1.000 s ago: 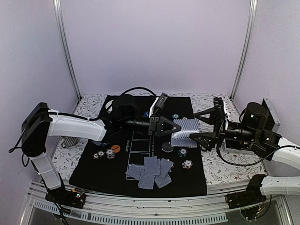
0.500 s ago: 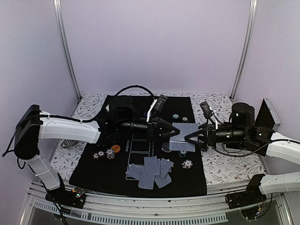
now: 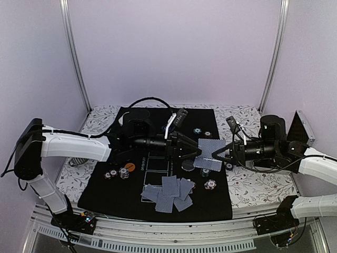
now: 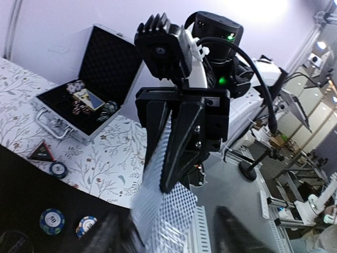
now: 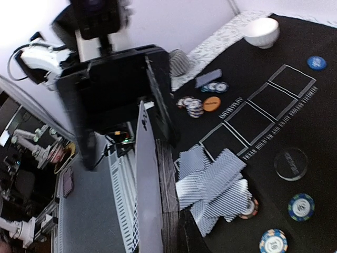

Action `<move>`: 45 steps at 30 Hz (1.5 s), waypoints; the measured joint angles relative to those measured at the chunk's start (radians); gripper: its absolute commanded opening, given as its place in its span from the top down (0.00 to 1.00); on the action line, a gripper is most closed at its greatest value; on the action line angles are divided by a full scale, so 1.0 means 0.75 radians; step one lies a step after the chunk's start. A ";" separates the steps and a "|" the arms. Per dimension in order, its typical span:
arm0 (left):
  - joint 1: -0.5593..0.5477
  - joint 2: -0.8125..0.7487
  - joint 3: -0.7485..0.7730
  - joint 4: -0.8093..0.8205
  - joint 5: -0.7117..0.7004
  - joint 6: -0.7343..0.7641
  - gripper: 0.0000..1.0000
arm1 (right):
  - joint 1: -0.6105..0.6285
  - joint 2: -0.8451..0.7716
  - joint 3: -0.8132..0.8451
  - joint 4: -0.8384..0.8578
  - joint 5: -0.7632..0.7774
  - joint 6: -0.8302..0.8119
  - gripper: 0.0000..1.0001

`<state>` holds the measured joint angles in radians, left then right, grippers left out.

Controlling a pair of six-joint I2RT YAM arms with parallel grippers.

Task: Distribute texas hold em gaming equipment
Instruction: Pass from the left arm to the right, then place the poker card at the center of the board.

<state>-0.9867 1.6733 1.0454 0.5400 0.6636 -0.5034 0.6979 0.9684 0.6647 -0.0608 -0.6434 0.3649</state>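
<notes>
Cards (image 3: pixel 209 156) hang between both arms above the black mat (image 3: pixel 105 192), right edge clamped in the right jaws; left jaws stand apart around the left edge.

White shells along the left arm (image 3: pixel 73 145) and right arm (image 3: pixel 316 167), with black joints and black wrist blocks; thin black cables (image 3: pixel 150 99) off the left forearm; matte black, angular fingers (image 4: pixel 184 142) on the right gripper (image 3: pixel 214 154); small green light (image 4: pixel 218 80) behind.
</notes>
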 measured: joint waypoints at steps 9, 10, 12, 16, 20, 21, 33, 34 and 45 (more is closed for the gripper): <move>0.060 -0.166 -0.001 -0.393 -0.321 0.060 0.17 | -0.474 -0.107 -0.107 -0.453 0.111 0.112 0.99; 0.072 -0.185 -0.002 -0.427 -0.353 0.065 0.17 | -0.492 -0.111 -0.124 -0.502 0.131 0.127 0.99; 0.095 -0.218 -0.009 -0.483 -0.407 0.073 0.16 | -0.505 -0.108 -0.146 -0.578 0.172 0.161 0.99; 0.131 -0.272 -0.043 -0.556 -0.472 0.084 0.16 | -0.518 -0.100 -0.203 -0.614 0.262 0.249 0.99; 0.160 -0.318 -0.091 -0.598 -0.505 0.093 0.17 | -0.523 -0.039 -0.298 -0.601 0.313 0.333 0.99; 0.165 -0.326 -0.101 -0.602 -0.511 0.094 0.17 | -0.523 -0.018 -0.317 -0.601 0.328 0.354 0.98; 0.212 -0.373 -0.129 -0.614 -0.524 0.133 0.16 | -0.534 -0.070 -0.400 -0.543 0.453 0.527 0.57; 0.214 -0.377 -0.129 -0.616 -0.526 0.137 0.17 | -0.534 -0.089 -0.411 -0.554 0.469 0.540 0.54; 0.228 -0.413 -0.133 -0.640 -0.548 0.153 0.16 | -0.534 -0.272 -0.361 -0.741 0.645 0.651 0.42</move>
<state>-0.8158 1.3636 0.9455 0.0601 0.2527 -0.3885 0.2977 0.7647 0.3939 -0.6167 -0.1593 0.8532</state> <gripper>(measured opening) 0.835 0.576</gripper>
